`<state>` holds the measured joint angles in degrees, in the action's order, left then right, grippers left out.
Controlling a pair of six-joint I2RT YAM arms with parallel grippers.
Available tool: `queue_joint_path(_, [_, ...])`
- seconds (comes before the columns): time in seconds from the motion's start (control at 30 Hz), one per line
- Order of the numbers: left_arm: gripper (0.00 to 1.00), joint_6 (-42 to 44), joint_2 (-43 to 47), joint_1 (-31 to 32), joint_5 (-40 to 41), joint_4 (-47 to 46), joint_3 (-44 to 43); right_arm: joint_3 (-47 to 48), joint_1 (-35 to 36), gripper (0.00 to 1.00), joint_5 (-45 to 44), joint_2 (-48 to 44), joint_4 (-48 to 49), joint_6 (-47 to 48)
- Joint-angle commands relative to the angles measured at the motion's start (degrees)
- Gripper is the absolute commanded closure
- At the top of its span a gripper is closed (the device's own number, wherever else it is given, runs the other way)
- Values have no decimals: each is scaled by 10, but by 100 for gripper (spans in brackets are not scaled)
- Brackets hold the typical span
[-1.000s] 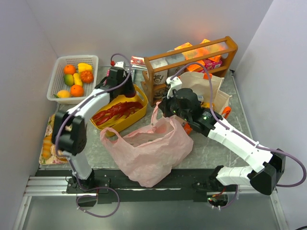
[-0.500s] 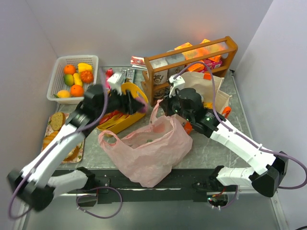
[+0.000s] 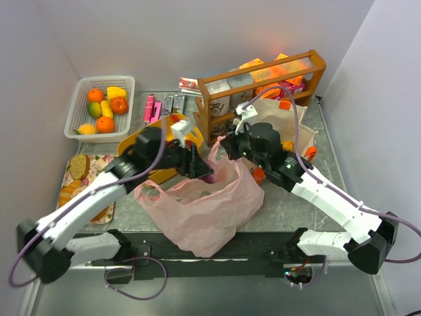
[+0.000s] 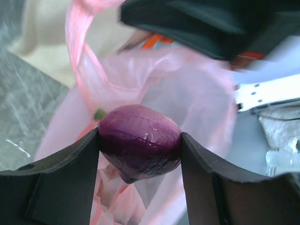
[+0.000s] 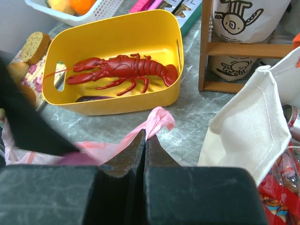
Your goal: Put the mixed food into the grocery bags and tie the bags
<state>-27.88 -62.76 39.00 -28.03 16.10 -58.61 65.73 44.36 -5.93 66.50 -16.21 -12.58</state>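
Purple vegetable (image 4: 140, 137) is sitting clamped between the two fingers of the left gripper (image 4: 139, 152), one finger pressing on each side of it. It is hanging above the open mouth of the pink plastic bag (image 3: 205, 214), not touching the plastic. In the left wrist view the bag's opening is lying directly behind and under the gripper.

Right gripper (image 5: 145, 134) is pinching the pink bag's handle (image 5: 158, 119), jaws fully closed on the thin film and lifting that side of the mouth. In the top view this gripper is sitting just to the right of the left gripper, with the bag's rim between them.

Cream canvas tote (image 3: 291, 122) is slumping open just behind and to the right of the right gripper, with orange handles (image 3: 283, 104) showing. Red snack packets (image 5: 275, 200) are lying inside its mouth.

Yellow tub (image 5: 165, 28) is standing ahead of the right gripper in its wrist view, holding the red lobster (image 5: 125, 70). In the top view it is sitting behind the left gripper, partly hidden by the arm.

Wooden rack (image 3: 263, 74) is standing behind both grippers. White mesh basket (image 3: 77, 99) is sitting far left of the left gripper, holding an orange (image 3: 105, 124) and other fruit. The bag, tub and rack are all resting on the grey bench (image 3: 289, 214).
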Motion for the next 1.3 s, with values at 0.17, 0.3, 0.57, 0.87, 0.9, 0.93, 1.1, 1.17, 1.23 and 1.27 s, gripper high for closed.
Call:
queue_joint_path(0.17, [43, 9, -112, 41, -18, -8, -50, -17, -3, 100, -2, -47, 25, -12])
queue_joint_path(0.3, [1, 12, -97, 43, -13, -3, -56, -18, -4, 100, 0, -47, 26, -14])
queue_joint_path(0.57, [2, 36, -7, -11, 42, 78, -48, -17, -3, 100, -1, -46, 28, -7])
queue_joint_path(0.87, [5, 113, -61, -340, 183, 202, -142, -26, -3, 100, 3, -50, 43, -7])
queue_joint_path(0.9, [6, 113, -112, -378, 198, 200, -170, -25, -3, 100, 8, -50, 44, -6])
queue_joint_path(0.93, [7, 105, -138, -393, 206, 197, -187, -21, -4, 100, 10, -46, 44, -5])
queue_joint_path(1.1, [18, 92, -289, -474, 270, 128, -296, -2, -3, 100, 22, -38, 42, 5])
queue_joint_path(1.17, [21, 89, -337, -481, 302, 132, -341, 7, -4, 100, 22, -33, 40, 12])
queue_joint_path(1.23, [21, 83, -408, -484, 324, 155, -411, 20, -4, 100, 18, -29, 30, 22])
queue_joint_path(1.27, [21, 80, -428, -487, 344, 158, -430, 26, -3, 100, 15, -27, 26, 24])
